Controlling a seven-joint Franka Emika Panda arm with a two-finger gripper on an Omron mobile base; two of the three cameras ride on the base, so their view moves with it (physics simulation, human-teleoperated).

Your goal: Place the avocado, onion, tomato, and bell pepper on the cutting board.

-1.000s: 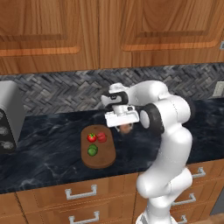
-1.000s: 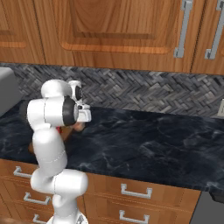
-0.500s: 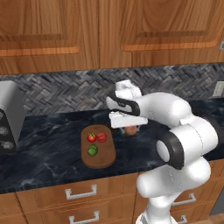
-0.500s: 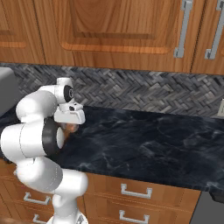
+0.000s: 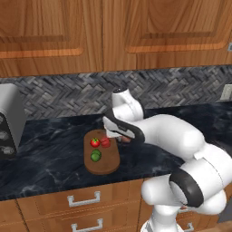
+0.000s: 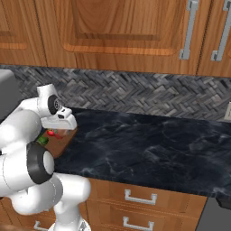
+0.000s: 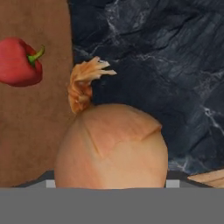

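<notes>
The brown cutting board (image 5: 108, 166) lies on the dark counter, and its surface fills the left side of the hand view (image 7: 35, 131). On it sit the bright red tomato (image 5: 94, 142), the duller red bell pepper (image 5: 105, 142) (image 7: 19, 61) and the green avocado (image 5: 95, 156). My gripper (image 5: 122, 137) hangs at the board's right edge, shut on the tan onion (image 5: 125, 140) (image 7: 111, 146). The onion hides most of my fingertips in the hand view, and its dry tuft points up over the board's edge.
A grey appliance (image 5: 9, 120) stands at the counter's left end. Dark marble counter (image 6: 149, 144) stretches right of the board, backed by a herringbone tile wall, with wooden cabinets above. Drawers run below the front edge.
My arm has folded back and lowered, carrying the onion a little left and down to the board's right edge. The foods on the board have not moved.
</notes>
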